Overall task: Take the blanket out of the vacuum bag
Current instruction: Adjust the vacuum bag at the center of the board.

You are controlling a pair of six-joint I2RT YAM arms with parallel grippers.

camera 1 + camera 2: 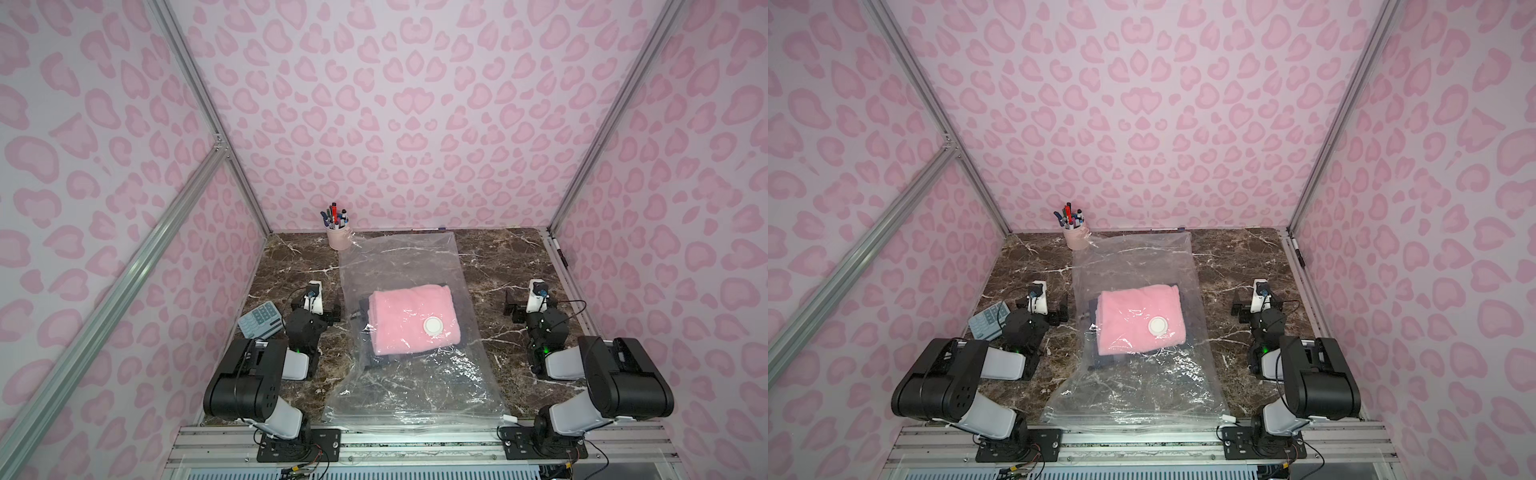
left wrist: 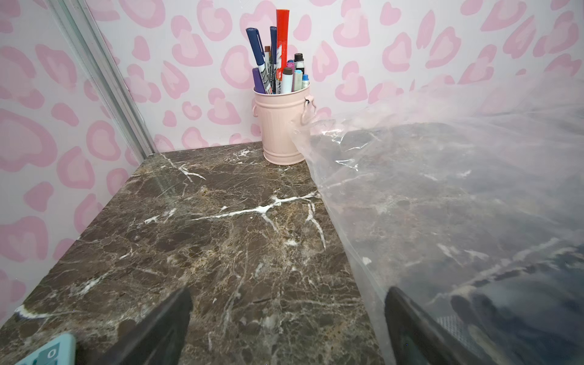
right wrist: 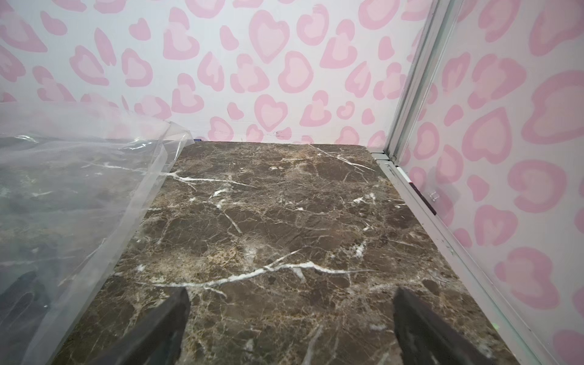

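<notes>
Top views: the bag [image 1: 399, 266] lies flat along the middle of the table [image 1: 498, 257], from the near edge to the back wall. The folded pink blanket [image 1: 409, 318] sits inside it, about midway along, under the white valve [image 1: 432, 325]. In both top views the left gripper [image 1: 315, 301] is just beside the bag's left edge, and the right gripper [image 1: 533, 301] stands apart from its right edge. Both have jaws spread wide and hold nothing. A cup [image 1: 339, 239] of pens stands at the bag's far left corner. A calculator [image 1: 261, 319] lies by the left arm.

Left wrist: the left gripper [image 2: 288, 294] has its jaws wide apart over bare table [image 2: 221, 237]. One finger [image 2: 410, 316] overlaps the bag's [image 2: 458, 205] edge; whether it touches cannot be told. The bag's corner reaches the cup [image 2: 284, 126].

Right wrist: the right gripper [image 3: 292, 292] has its jaws wide apart and empty above the table [image 3: 284, 205]. The bag [image 3: 79, 189] lies to one side, clear of both fingers.
</notes>
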